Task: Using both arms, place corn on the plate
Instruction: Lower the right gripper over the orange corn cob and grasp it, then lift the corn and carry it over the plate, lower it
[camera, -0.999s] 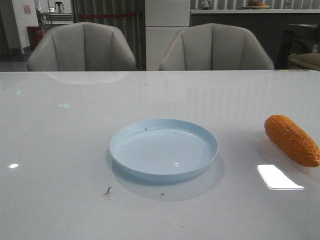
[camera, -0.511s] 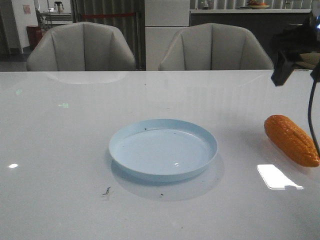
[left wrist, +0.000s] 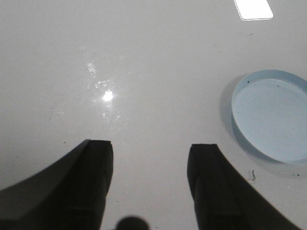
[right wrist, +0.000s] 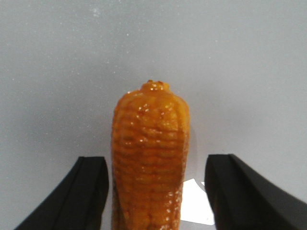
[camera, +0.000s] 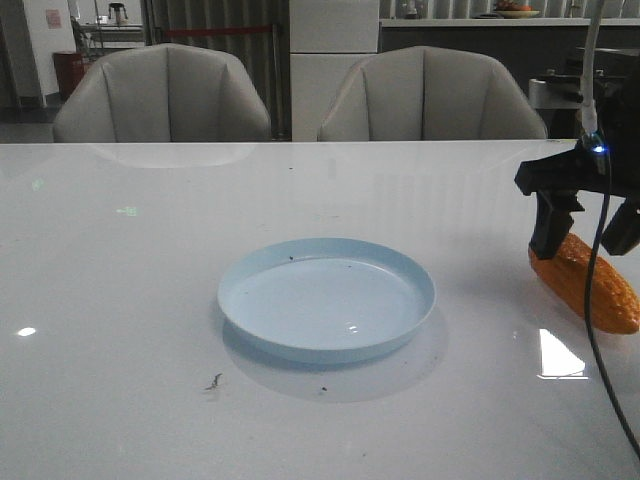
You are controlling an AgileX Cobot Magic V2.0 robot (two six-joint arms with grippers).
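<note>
Hovering my right end effector (right wrist: pixel 153 191), fingers spread, over the corn (right wrist: pixel 149 158) at the plate's (camera: pixel 326 298) 3 o'clock; looks glossy, hard, slippery, so I'd grip mid-cob.

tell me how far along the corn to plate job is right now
Done: nothing is placed; the plate holds no corn. In hand: the right pincer is open and straddles the corn, which lies on the table to the plate's right, with gaps on both sides. The left pincer is open over bare table beside the plate. Left: gripping, lifting, carrying and setting down.
</note>
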